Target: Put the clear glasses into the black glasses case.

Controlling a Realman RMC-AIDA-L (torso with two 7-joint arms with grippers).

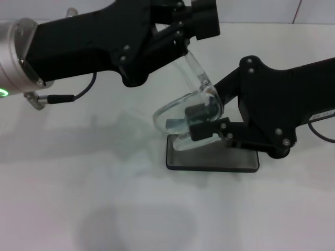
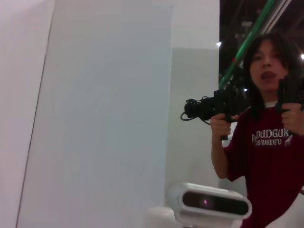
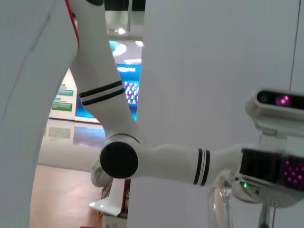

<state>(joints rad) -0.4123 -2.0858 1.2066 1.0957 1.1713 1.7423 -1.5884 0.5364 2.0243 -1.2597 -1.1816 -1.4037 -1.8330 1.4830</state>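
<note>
Bright, even light (soft shadows on table (image 1: pixel 78 198)).

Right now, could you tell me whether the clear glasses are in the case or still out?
Out. The clear glasses hang above the black glasses case, held by the left gripper and right gripper.

A robotics demonstration or exhibition hall is suggested. White partition panels (image 2: pixel 109 114) are seen, a person (image 2: pixel 268 142) in a dark red T-shirt holding handheld controllers (image 2: pixel 213 107), and, past a white robot arm (image 3: pixel 142 156), lit blue display boards (image 3: pixel 127 90) over an open floor.
</note>
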